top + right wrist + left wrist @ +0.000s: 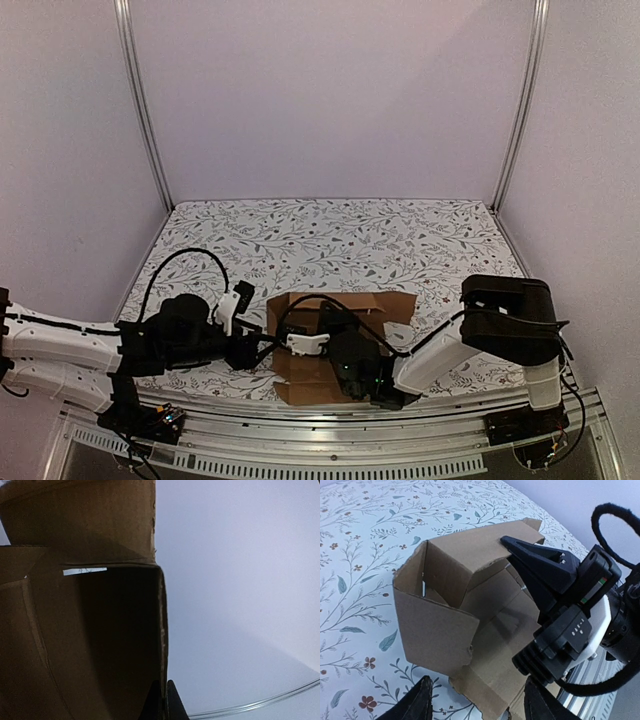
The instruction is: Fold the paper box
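The paper box (345, 305) is brown cardboard, partly folded, with walls raised, near the table's front middle. In the left wrist view the box (440, 625) has a folded corner standing up and its floor flat. My right gripper (330, 322) reaches over the box, and its black fingers (535, 562) lie on the top edge of a raised wall. In the right wrist view the gripper (164, 698) is shut on the thin edge of that wall (90, 630). My left gripper (480, 707) is open at the box's left side, with a low cardboard edge between its fingers.
A floral tablecloth (340, 235) covers the table. White walls with aluminium posts (145, 110) close in the back and sides. A metal rail (330, 425) runs along the near edge. Black cables (185, 258) loop above both wrists.
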Tool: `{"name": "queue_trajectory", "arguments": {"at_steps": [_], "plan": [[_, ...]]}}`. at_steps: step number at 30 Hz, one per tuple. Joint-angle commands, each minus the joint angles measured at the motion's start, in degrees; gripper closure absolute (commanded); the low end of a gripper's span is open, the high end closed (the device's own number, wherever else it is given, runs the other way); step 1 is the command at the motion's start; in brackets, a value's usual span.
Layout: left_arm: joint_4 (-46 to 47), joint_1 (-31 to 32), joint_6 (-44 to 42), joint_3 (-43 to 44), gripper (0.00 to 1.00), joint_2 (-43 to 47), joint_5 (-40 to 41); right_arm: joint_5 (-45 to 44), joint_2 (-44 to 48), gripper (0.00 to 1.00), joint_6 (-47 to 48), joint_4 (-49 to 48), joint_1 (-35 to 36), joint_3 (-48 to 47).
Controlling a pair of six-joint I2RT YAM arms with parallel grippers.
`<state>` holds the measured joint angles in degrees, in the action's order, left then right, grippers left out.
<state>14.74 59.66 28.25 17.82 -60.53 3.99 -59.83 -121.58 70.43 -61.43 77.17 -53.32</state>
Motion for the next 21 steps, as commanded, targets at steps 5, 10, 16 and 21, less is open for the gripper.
{"name": "queue_trajectory", "arguments": {"at_steps": [5,10,16,21], "plan": [[-2.6,0.9,-1.8,-0.4,0.39,4.1,3.6,2.7,-5.1,1.0,9.6,-7.9,-3.1,-4.5],[-2.8,0.9,-2.2,-1.0,0.39,5.2,4.8,4.1,-6.2,1.0,8.9,-4.9,-4.3,-4.9],[-2.0,0.7,-3.1,-1.6,0.38,4.3,6.9,3.4,-8.8,1.0,8.3,-5.8,-4.5,-4.4],[0.0,-0.8,-3.8,-1.5,0.38,0.6,8.1,3.4,-9.3,1.0,7.6,-6.2,-4.5,-3.2]]}}
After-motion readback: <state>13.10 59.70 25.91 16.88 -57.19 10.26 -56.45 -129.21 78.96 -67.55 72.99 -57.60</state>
